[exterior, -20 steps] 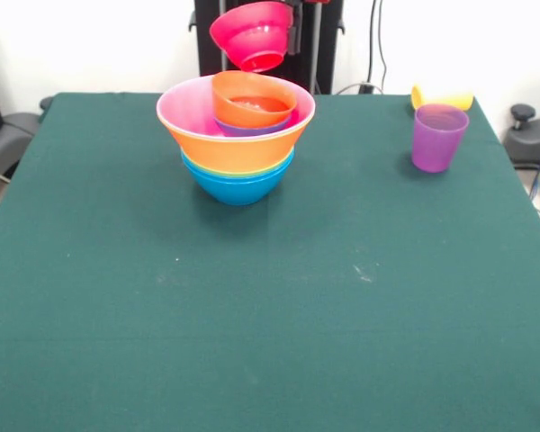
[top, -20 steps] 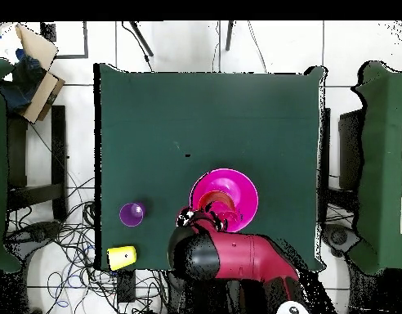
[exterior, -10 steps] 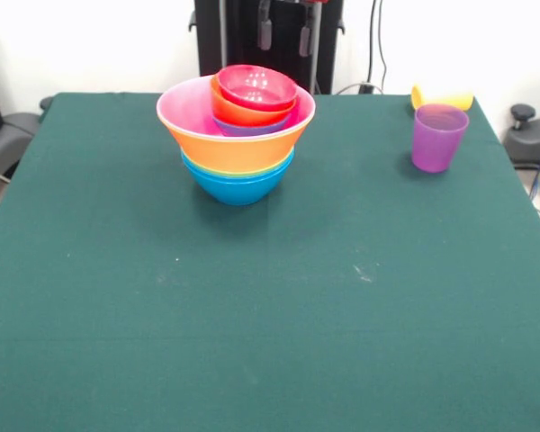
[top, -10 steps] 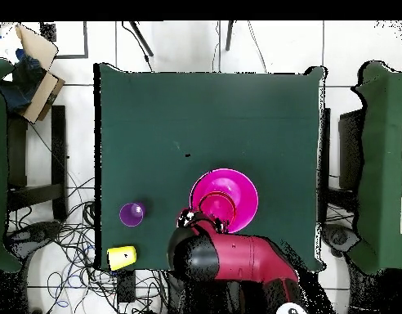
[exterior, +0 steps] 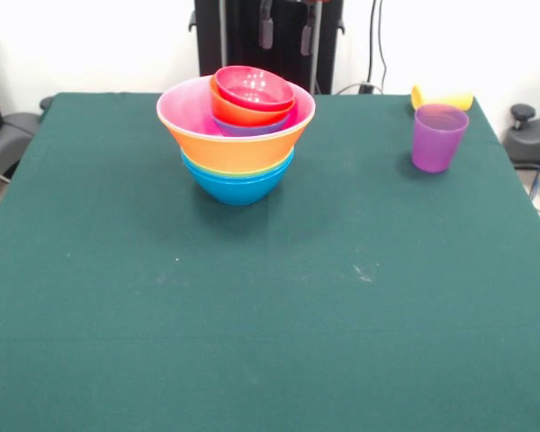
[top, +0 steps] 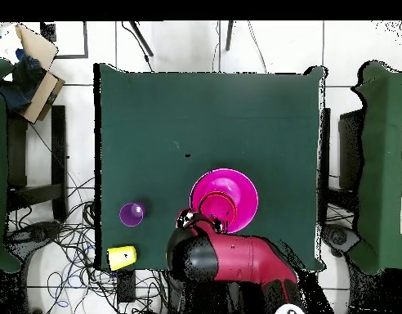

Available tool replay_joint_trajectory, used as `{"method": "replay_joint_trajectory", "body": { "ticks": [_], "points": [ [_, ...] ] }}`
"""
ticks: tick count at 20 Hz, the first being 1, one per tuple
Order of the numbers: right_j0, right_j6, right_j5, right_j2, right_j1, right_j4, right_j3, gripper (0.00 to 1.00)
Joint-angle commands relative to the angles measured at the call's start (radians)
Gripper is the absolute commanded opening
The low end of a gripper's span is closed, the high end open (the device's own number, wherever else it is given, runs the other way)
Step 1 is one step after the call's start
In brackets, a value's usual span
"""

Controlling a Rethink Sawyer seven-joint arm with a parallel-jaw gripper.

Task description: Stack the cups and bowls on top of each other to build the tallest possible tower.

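one tower (exterior: 237,135) of nested bowls stands near the table's (exterior: 252,315) far edge, left of centre: blue at the base, wide orange and pink above, a crimson bowl (exterior: 255,87) on top. the gripper (exterior: 283,34) hangs above, fingers apart, holding nothing. a purple cup (exterior: 437,137) stands upright near the far right corner, a yellow cup (exterior: 443,98) lying behind it.

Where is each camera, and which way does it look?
Front view: across the table, facing the robot; it shows the tower, the purple cup, and the open gripper at the top edge.
Overhead view: above the table, looking straight down; the red arm reaches in from the bottom.
Both show the tower, purple cup and yellow cup.
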Motion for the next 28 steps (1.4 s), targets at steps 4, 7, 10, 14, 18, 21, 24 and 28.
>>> {"method": "replay_joint_trajectory", "body": {
  "ticks": [4, 7, 10, 14, 18, 21, 24, 28],
  "points": [
    [-0.006, -0.007, 0.114, 0.08, -0.068, 0.014, 0.058, 1.0],
    [0.011, -0.019, 0.189, 0.093, -0.11, 0.046, 0.023, 1.0],
    [0.036, -0.024, 0.261, 0.109, -0.111, 0.06, -0.063, 1.0],
    [0.042, -0.033, 0.303, 0.147, -0.076, 0.079, -0.151, 1.0],
    [0.045, -0.039, 0.324, 0.164, -0.063, 0.089, -0.185, 1.0],
    [0.06, -0.016, 0.322, 0.159, -0.055, 0.083, -0.194, 1.0],
    [0.081, 0.013, 0.31, 0.149, -0.034, 0.07, -0.203, 1.0],
    [0.114, 0.049, 0.304, 0.128, -0.015, 0.061, -0.216, 1.0]
  ]
}}
